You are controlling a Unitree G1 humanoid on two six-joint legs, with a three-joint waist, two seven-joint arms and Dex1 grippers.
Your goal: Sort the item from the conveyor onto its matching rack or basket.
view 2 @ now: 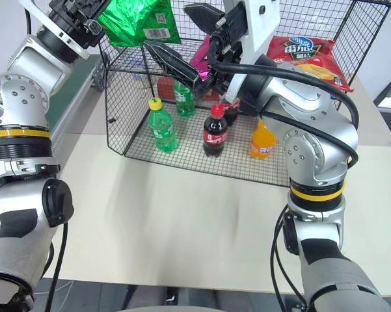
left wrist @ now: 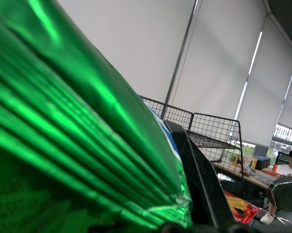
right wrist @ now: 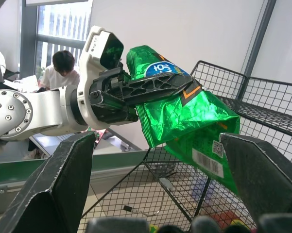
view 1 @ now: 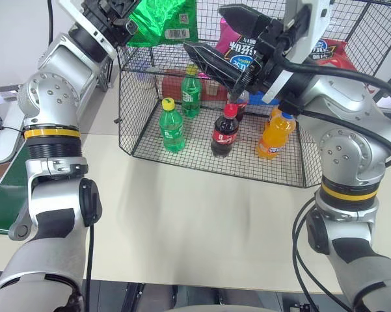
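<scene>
The item, a shiny green chip bag (view 1: 162, 19), hangs in the air at the rack's upper left corner, with my left gripper (right wrist: 160, 90) shut on its top edge beside the blue-and-white logo. The black wire rack (view 1: 286, 162) stands on the table behind it. My right gripper (view 1: 205, 29) is open and empty, held up in front of the rack's upper shelf and pointing toward the bag, a short way from it. In the right wrist view the bag (right wrist: 189, 121) sits between and beyond those spread fingers. The conveyor (view 1: 3, 195) runs along the table's left side.
A magenta bag (view 1: 241, 45) and a red bag (view 1: 332, 52) lie on the rack's upper shelf. On its floor stand two green bottles (view 1: 172, 127), two cola bottles (view 1: 225, 130) and two orange bottles (view 1: 275, 133). A person (right wrist: 63, 68) sits in the background.
</scene>
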